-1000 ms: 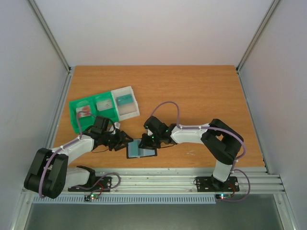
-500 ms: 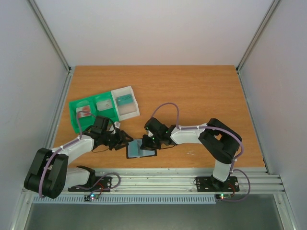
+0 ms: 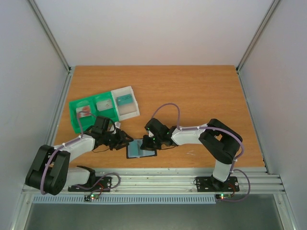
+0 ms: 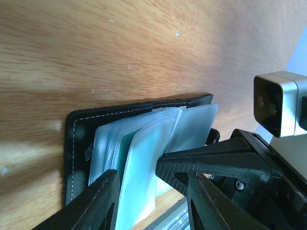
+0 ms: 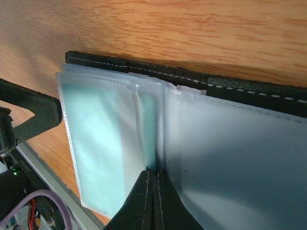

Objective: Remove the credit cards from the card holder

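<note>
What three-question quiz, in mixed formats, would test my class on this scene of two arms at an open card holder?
1. True or false: the card holder lies open on the table.
2. In its wrist view, the right gripper has its jaws: A) wide apart, B) shut together, C) out of view.
3. Fill in: the compartment tray is coloured ____.

Key: 1 true; 2 B; 3 green.

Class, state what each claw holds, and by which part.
Right claw: seemingly pinches a clear inner sleeve of the card holder, at its edge. Left claw: open around sleeves, holding nothing.
</note>
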You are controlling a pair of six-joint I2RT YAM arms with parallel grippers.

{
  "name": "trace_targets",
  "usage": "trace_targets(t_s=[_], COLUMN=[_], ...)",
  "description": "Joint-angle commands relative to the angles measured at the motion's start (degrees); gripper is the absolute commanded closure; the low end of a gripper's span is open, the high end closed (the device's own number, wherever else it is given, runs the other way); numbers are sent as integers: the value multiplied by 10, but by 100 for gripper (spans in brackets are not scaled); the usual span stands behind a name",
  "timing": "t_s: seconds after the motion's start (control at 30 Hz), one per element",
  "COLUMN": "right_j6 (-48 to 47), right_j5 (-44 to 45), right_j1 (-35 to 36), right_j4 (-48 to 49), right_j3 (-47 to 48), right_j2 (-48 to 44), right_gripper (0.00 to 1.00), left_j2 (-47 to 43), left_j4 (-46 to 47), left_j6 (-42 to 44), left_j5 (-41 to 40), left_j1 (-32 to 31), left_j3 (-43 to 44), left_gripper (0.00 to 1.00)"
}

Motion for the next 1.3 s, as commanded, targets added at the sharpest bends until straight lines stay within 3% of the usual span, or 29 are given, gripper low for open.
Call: trace_targets(t_s=[0.0, 0.83, 1.27], right_j6=[7, 15, 13], right_j5=[14, 2, -6], right_j1=[4, 4, 4], right_j4=[-26, -6, 7], right_j3=[-22, -25, -27], right_j2=[6, 12, 8], right_gripper=[99, 99, 98], left_j2=[7, 28, -12], left_j4=[35, 51, 55], left_j6=[0, -7, -34], left_j5=[2, 17, 34], left_j1=[-2, -2, -8], left_j3=[-6, 4, 2], left_gripper=[60, 61, 64])
